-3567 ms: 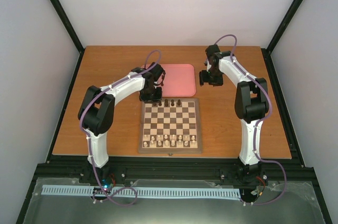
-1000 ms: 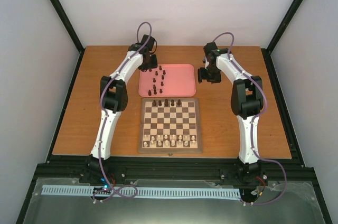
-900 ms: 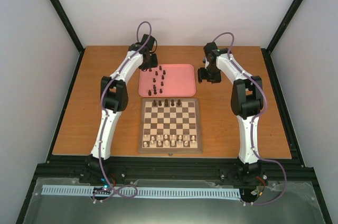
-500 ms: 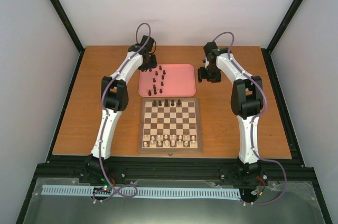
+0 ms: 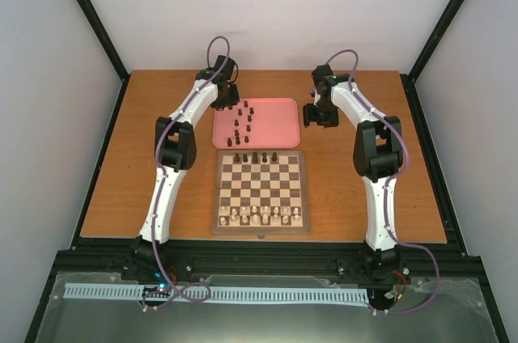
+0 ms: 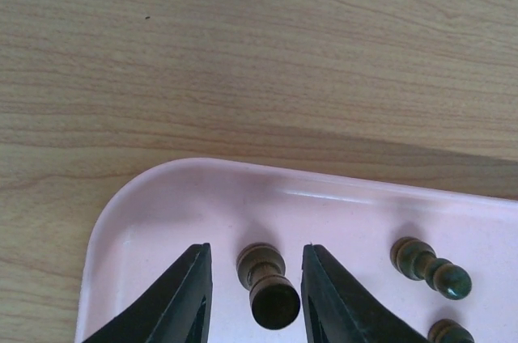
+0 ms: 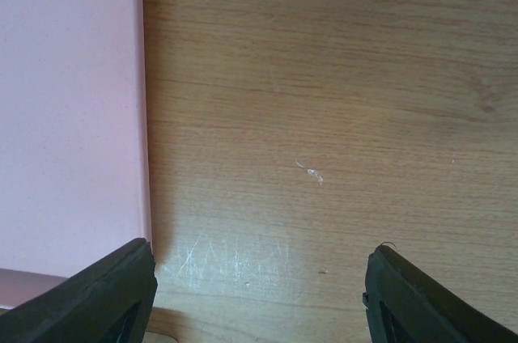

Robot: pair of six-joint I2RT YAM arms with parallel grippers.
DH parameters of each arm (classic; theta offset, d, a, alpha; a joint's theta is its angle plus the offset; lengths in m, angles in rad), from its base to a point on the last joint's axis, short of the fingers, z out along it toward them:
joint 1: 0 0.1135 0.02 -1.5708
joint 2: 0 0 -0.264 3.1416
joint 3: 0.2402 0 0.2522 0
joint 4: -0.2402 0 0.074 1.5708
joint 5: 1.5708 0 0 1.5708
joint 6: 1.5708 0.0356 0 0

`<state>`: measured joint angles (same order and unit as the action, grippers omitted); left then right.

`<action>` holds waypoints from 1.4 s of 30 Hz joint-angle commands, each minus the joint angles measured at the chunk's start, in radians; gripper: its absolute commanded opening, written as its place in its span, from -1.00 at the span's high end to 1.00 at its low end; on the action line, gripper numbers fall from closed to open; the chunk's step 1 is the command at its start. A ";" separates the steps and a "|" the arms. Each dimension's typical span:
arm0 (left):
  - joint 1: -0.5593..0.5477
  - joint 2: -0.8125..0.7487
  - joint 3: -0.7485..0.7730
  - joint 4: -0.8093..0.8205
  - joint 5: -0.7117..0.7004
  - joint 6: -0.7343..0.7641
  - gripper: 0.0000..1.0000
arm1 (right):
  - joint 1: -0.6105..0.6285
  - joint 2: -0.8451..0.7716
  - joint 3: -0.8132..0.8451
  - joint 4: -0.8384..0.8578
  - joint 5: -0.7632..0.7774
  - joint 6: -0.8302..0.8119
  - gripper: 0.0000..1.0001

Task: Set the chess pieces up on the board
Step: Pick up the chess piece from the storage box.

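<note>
White walls box in an orange-brown wooden table (image 5: 356, 197), and both arms are stretched out to its far side. Biggest thing on it is the square wooden chessboard (image 5: 260, 192) with light and dark checks, sitting centre and near. Pale cream pieces (image 5: 259, 213) fill its near two rows, while only a few of the dark brown-black chess pieces (image 5: 255, 157) stand along its far row. So the dark side is barely begun, I'd say.

Just beyond the board lies the plain pink rounded tray (image 5: 275, 129), and that's the stock. The rest of the dark set (image 5: 237, 126) stands clustered on its left half, well apart from its squares.

Now the left gripper (image 6: 255, 298): it's down at the tray's far left corner, fingers apart, one either side of a flat-topped dark piece (image 6: 267, 290). A sliver of pink shows on each flank, so nothing is pinched yet. It looks lined up to take that piece upright. Two neighbouring pieces (image 6: 429, 266) stand just to the right, close enough that a sloppy lift could nudge them.

Over to the right gripper (image 7: 259, 294): fingers spread wide over bare wood just beside the tray's right edge, holding nothing, likely parked clear of the action.
</note>
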<state>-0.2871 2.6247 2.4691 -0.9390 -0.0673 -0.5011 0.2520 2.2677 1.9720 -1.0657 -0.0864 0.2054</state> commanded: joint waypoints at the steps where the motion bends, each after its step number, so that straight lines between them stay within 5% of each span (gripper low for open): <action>1: 0.009 0.021 0.047 0.005 0.001 -0.003 0.35 | -0.005 0.019 0.021 -0.012 0.012 -0.008 -0.42; 16: 0.009 0.016 0.043 -0.021 0.011 0.008 0.90 | -0.006 0.015 0.019 -0.014 0.013 -0.008 -0.42; 26: 0.009 -0.197 -0.072 -0.109 -0.035 0.086 0.90 | -0.005 -0.031 -0.036 0.008 0.000 -0.002 -0.42; 32: 0.007 -0.432 -0.326 -0.107 -0.018 0.104 0.91 | -0.006 -0.073 -0.093 0.028 -0.005 0.000 -0.41; 42: -0.108 -0.903 -0.996 -0.036 0.031 0.039 0.90 | -0.006 -0.123 -0.160 0.053 0.005 0.003 -0.41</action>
<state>-0.3279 1.8091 1.6520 -1.0115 -0.0708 -0.4202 0.2520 2.1918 1.8256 -1.0332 -0.0898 0.2062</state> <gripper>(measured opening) 0.135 0.707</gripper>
